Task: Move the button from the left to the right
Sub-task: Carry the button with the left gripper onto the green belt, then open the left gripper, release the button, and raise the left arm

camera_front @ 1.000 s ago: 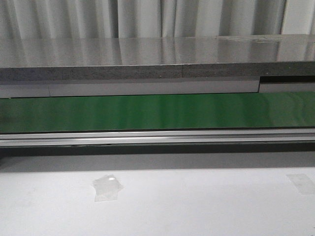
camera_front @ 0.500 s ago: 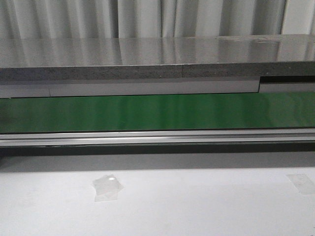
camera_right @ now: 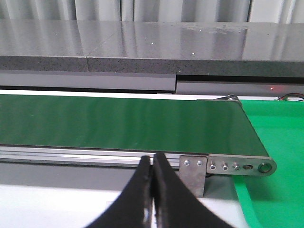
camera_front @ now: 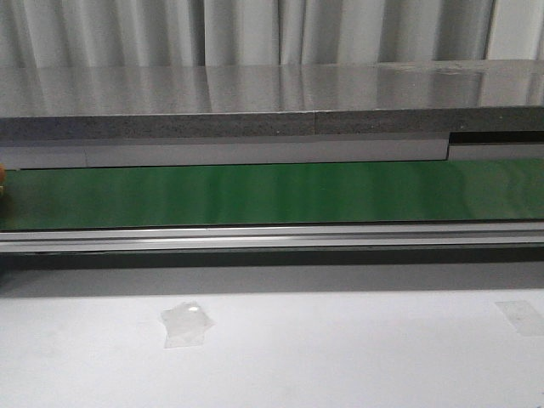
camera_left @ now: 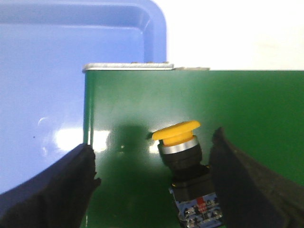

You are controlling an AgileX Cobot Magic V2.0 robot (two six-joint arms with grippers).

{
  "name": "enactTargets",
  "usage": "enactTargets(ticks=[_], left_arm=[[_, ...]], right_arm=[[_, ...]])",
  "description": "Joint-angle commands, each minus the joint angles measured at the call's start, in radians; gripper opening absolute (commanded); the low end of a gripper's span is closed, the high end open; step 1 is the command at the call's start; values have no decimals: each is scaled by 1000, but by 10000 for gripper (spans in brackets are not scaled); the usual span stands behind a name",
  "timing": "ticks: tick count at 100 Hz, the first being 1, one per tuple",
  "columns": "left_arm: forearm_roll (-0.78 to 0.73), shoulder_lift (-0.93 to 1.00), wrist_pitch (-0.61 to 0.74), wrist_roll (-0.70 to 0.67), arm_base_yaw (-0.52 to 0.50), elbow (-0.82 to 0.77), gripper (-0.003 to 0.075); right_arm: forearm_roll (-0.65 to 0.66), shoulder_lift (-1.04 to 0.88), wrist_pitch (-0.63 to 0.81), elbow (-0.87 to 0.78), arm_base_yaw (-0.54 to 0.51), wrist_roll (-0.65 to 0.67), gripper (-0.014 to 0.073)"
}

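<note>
The button (camera_left: 183,156) lies on the green belt (camera_left: 237,109), its yellow cap (camera_left: 176,130) pointing away from the wrist and its blue-white contact part (camera_left: 199,211) toward it. My left gripper (camera_left: 153,152) is open and straddles the button, which sits close to one finger (camera_left: 237,175) and far from the other finger (camera_left: 71,175); I cannot tell whether it touches the near one. In the front view only an orange speck (camera_front: 2,174) shows at the belt's far left edge. My right gripper (camera_right: 153,161) is shut on nothing, in front of the belt's right end.
A blue tray (camera_left: 57,71) lies beyond the left end of the belt. A green tray (camera_right: 278,137) sits past the right end, by the metal end bracket (camera_right: 192,173). A grey shelf (camera_front: 272,110) runs behind the belt. Tape scraps (camera_front: 185,323) lie on the white table.
A small orange speck has appeared at the far left edge of the belt in the front view. Everything else there looks the same.
</note>
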State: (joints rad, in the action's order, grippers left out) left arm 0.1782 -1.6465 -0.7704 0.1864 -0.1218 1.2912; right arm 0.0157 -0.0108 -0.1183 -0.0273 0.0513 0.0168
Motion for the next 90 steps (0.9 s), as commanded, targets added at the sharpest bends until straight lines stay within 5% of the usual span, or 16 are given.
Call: enactTargets(ticks=[1, 29, 52, 90], left_arm=[[59, 97, 28, 30, 6, 21, 494], [82, 276, 122, 52, 6, -61, 495], [96, 527, 373, 76, 32, -309, 494], [96, 948, 738, 76, 223, -741, 494]], right_arm=[[5, -14, 84, 15, 4, -6, -66], [5, -14, 84, 15, 4, -6, -66], [5, -14, 84, 15, 4, -6, -66], [5, -14, 84, 15, 4, -6, -66]])
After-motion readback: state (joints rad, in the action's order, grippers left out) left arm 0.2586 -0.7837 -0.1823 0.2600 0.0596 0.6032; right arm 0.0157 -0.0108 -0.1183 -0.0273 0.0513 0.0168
